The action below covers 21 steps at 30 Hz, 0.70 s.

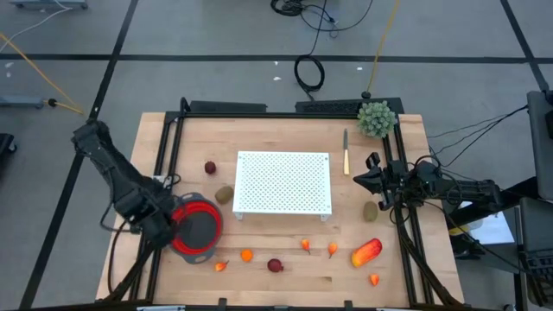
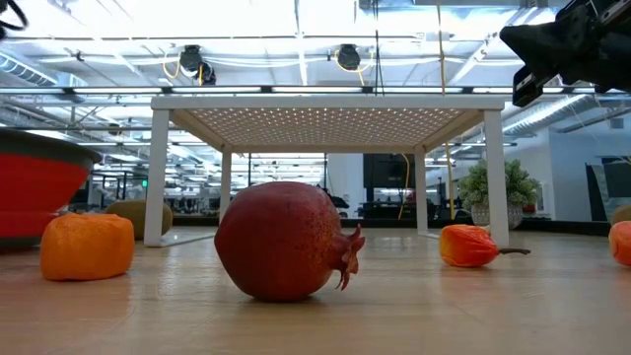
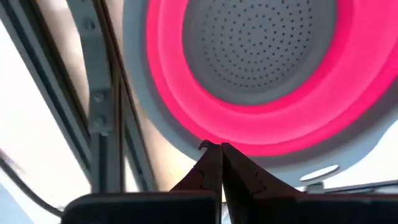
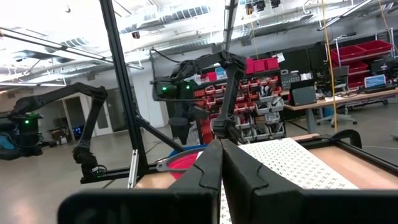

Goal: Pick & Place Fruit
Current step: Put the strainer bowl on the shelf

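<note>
The fruit lies scattered on the wooden table. There is a dark red ball (image 1: 210, 168), a brown kiwi (image 1: 225, 194) left of the white stand, and another kiwi (image 1: 370, 210) below my right gripper. Near the front edge lie a second dark red ball (image 1: 275, 265) (image 2: 281, 240), small orange bits (image 1: 246, 255) (image 2: 87, 247) and a red-orange oblong (image 1: 366, 252). My right gripper (image 1: 367, 178) (image 4: 221, 144) is shut and hovers level above the table's right side. My left gripper (image 1: 171, 222) (image 3: 214, 147) is shut at the left rim of the red colander (image 1: 197, 228) (image 3: 261, 68). My left gripper's shut fingertips (image 3: 210, 149) stand from above at the colander's grey outer rim (image 3: 186, 140). I cannot tell whether they touch it.
A white perforated stand (image 1: 284, 183) (image 2: 325, 104) occupies the table's middle. A wooden-handled knife (image 1: 346, 152) and a green bushy ball (image 1: 377, 119) lie at the far right. Black frame rails (image 1: 406, 233) run along both table sides. Bare wood shows in front of the stand.
</note>
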Each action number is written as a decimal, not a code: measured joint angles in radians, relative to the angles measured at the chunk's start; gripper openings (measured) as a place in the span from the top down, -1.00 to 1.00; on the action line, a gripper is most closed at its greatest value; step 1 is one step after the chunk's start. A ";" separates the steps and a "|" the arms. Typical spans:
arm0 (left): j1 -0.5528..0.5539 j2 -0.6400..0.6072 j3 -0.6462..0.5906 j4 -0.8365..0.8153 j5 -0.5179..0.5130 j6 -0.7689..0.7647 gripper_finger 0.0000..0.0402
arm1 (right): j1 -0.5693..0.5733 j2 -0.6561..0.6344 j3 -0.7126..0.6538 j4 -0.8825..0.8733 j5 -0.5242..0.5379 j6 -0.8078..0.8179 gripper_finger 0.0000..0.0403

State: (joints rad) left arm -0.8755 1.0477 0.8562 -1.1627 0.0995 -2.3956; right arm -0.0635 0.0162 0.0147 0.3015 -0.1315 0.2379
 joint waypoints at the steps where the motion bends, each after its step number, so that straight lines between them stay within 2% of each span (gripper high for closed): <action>1: -0.030 0.006 0.000 0.009 -0.008 -0.056 0.99 | 0.000 0.000 0.000 0.000 0.000 0.000 1.00; 3: -0.076 0.024 0.000 0.019 -0.010 -0.115 1.00 | 0.000 0.000 0.000 0.000 0.000 0.000 1.00; 8: -0.081 0.071 0.000 0.036 -0.033 -0.096 0.96 | 0.000 0.000 0.000 0.003 0.000 -0.025 1.00; 13: -0.099 0.073 0.000 0.022 -0.005 -0.093 0.98 | 0.000 0.000 0.000 0.008 0.000 -0.068 1.00; 17: -0.119 0.071 0.000 -0.042 0.073 -0.096 0.97 | 0.000 0.000 0.000 0.008 0.000 -0.068 1.00; 21: -0.137 0.071 0.000 -0.093 0.061 -0.097 0.88 | 0.000 0.000 0.000 0.014 0.000 -0.068 1.00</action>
State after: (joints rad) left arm -1.0127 1.1191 0.8562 -1.2561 0.1601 -2.4924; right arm -0.0635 0.0162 0.0147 0.3150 -0.1316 0.1699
